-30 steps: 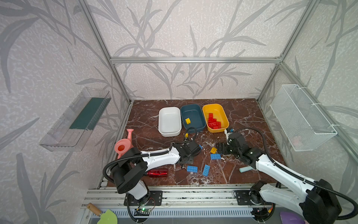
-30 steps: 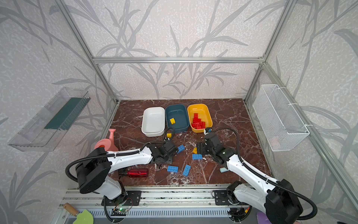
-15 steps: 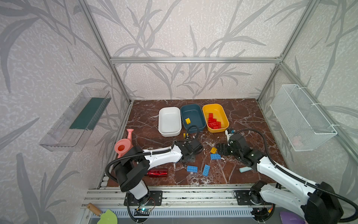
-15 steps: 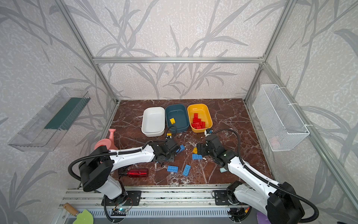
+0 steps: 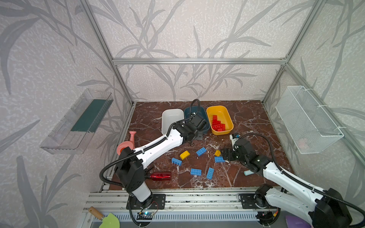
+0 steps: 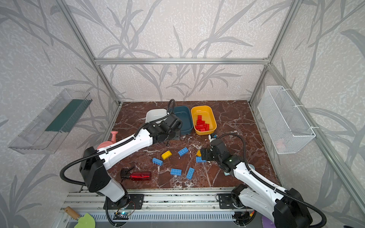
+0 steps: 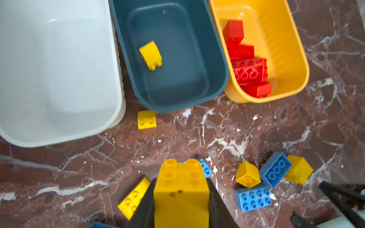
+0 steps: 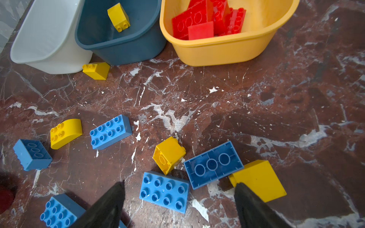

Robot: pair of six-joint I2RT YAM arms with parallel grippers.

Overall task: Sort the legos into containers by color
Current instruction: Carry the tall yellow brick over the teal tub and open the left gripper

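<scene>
Marble tabletop (image 5: 246,118). Left gripper (image 7: 180,180) clamped on yellow studded plastic brick (image 7: 181,197), short of dark teal plastic tub (image 7: 215,65); right gripper (image 8: 178,184) spread, empty. Risk: early release misses tub.

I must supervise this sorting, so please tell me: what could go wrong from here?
1. The left gripper holds a yellow studded plastic brick; one yellow brick already lies in the dark teal plastic tub, yet the yellow plastic tub holding red bricks stands beside it, so a wrong drop is possible.
2. The open right gripper hangs over a blue studded brick with an upturned blue brick and a yellow cube brick right next to it; closing may catch two.
</scene>
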